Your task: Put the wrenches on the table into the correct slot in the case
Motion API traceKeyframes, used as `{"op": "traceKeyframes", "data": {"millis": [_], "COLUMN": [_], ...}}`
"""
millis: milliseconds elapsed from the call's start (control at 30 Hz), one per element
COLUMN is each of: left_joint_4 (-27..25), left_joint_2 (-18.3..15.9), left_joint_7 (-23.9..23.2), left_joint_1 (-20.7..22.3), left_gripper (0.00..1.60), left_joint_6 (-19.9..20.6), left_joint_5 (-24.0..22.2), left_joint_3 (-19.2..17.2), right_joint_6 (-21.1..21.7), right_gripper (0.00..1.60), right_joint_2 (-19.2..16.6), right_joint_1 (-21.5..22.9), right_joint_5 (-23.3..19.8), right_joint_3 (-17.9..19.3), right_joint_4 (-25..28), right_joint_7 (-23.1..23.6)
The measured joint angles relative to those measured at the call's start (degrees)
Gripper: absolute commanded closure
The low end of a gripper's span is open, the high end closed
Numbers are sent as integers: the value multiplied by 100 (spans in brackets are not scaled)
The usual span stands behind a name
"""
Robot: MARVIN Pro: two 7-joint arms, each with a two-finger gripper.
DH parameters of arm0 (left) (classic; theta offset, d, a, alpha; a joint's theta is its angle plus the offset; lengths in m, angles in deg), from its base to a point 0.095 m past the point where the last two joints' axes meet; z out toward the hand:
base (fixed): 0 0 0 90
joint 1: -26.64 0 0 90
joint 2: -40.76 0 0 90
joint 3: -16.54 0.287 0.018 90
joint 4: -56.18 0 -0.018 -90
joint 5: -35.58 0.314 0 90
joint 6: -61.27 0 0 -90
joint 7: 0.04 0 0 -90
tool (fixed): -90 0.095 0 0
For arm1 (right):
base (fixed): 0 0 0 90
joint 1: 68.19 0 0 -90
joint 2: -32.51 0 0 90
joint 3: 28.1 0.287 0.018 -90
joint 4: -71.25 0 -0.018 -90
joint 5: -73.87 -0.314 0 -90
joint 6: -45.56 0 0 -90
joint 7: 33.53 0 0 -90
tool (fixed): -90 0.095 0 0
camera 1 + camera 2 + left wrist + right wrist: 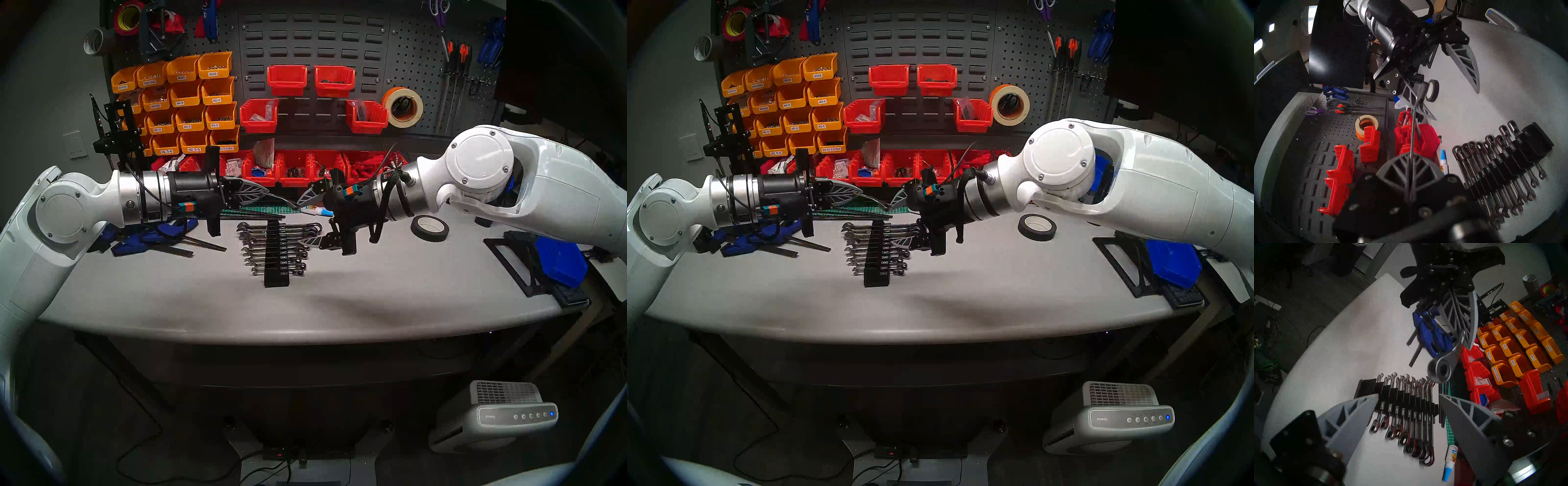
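Note:
My left gripper is shut on a chrome wrench, held level in the air above the back of the grey table. Its ring end points toward my right gripper, which stands open just beyond it, one finger above and one below. The left wrist view shows the wrench pinched edge-on between my fingers. The black stepped case lies mid-table, with several wrenches in its slots; its two smallest slots are filled. No loose wrench shows on the table.
A black tape roll lies right of the case. A glue bottle and thin black rods lie behind it. Blue clamps sit at left, a blue box at right, red bins along the back.

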Motion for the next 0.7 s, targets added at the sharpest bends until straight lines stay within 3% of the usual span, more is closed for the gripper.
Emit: {"op": "traceKeyframes", "data": {"millis": [333,700], "left_joint_4": [-160,-207], "left_joint_2": [-156,-80], "left_joint_7": [-771,-988], "left_joint_1": [58,153], "left_gripper": [160,160], "left_joint_6": [539,982], "left_joint_5": [-1080,-1208], "left_joint_3": [6,308], "right_joint_6": [213,312], "right_gripper": [24,27], "right_joint_2": [-88,-263], "right_joint_1": [11,16], "right_joint_5": [94,9], "right_joint_3": [-6,-91], "right_joint_4": [98,-63], "right_joint_7": [-127,293]}}
